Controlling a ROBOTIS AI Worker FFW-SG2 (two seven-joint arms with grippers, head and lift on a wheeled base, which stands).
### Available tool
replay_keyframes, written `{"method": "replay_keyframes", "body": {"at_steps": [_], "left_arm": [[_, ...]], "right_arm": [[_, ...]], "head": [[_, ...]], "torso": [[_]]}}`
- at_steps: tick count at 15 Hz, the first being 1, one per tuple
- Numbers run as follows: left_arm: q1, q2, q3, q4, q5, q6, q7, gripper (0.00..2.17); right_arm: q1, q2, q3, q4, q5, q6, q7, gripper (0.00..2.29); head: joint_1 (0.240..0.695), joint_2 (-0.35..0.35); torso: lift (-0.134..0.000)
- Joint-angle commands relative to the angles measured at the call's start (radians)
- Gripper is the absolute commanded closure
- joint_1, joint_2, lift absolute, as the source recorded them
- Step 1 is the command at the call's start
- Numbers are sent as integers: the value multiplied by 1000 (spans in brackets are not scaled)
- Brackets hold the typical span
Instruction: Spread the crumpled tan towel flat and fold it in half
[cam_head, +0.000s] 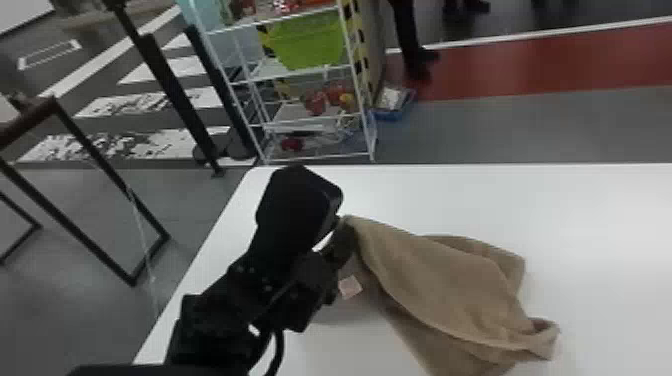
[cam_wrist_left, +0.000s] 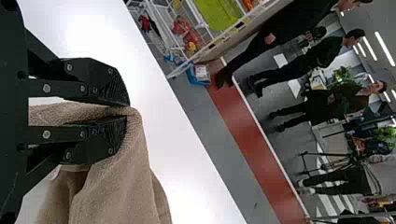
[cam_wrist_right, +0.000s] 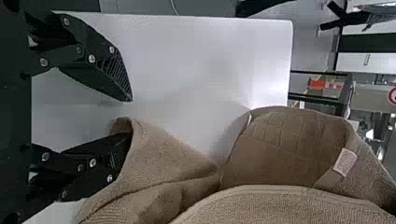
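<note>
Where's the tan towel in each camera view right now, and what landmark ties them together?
Head view: towel, lower half, right of centre.
Left wrist view: pinched in the left gripper, hanging from its fingers.
Right wrist view: against one finger of the open right gripper, spreading out beyond it.
Shared landmark: white table.

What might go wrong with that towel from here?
The left gripper pinches only a bit of the tan towel's edge, so the cloth might slip out if pulled hard. The right gripper's fingers are apart, with the towel against just one of them; closing there might miss it or catch a bunched fold. The cloth also overlaps itself, so it may land creased on the white table.
</note>
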Motion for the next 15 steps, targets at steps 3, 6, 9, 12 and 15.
{"method": "replay_keyframes", "body": {"at_steps": [3, 6, 9, 12, 15], "left_arm": [[4, 3, -1, -1, -1, 1, 2, 961], [9, 3, -2, -4, -1, 1, 6, 961], [11, 3, 4, -9, -1, 1, 12, 961], [15, 17, 35, -23, -1, 1, 25, 961], [26, 28, 87, -43, 1, 1, 51, 961]], "right_arm": [[-16, 3, -8, 15, -26, -49, -38, 1298], [-8, 6, -45, 9, -71, -101, -87, 1301], [9, 13, -128, -42, -143, -135, -93, 1301], [9, 13, -261, -111, -214, -132, -92, 1298], [-17, 12, -419, -160, -293, -92, -92, 1301]], "head": [[695, 350], [695, 342], [695, 317], [695, 277], [695, 199]], "torso": [[-123], [-123], [-123], [-123], [-123]]}}
